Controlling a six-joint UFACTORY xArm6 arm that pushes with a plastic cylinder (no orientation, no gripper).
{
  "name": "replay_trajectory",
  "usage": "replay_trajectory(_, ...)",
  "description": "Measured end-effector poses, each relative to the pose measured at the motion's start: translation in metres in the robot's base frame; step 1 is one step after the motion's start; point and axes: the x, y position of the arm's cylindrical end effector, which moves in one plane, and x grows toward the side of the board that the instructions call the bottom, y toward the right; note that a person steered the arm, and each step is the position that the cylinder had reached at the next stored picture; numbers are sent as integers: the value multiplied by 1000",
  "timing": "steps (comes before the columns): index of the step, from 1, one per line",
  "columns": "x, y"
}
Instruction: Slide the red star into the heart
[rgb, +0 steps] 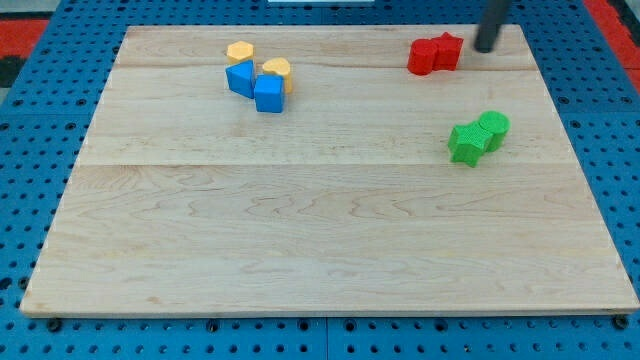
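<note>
Two red blocks touch each other near the top right of the wooden board (320, 230). The right one is the red star (447, 49); the left one (424, 57) looks like a round red block, its shape not sharp. My tip (484, 47) is the lower end of a dark rod coming down from the view's top. It stands just right of the red star, with a small gap between them.
Two yellow blocks (240, 50) (277, 69) and two blue blocks (240, 77) (269, 94) cluster at the top left. A green star-like block (466, 142) and a green round block (493, 125) touch at the right. Blue pegboard surrounds the board.
</note>
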Motion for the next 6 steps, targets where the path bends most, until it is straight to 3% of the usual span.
replay_trajectory(2, 6, -122)
replay_trajectory(3, 6, -149)
replay_trajectory(4, 36, -119)
replay_trajectory(5, 35, -180)
replay_trajectory(6, 30, -194)
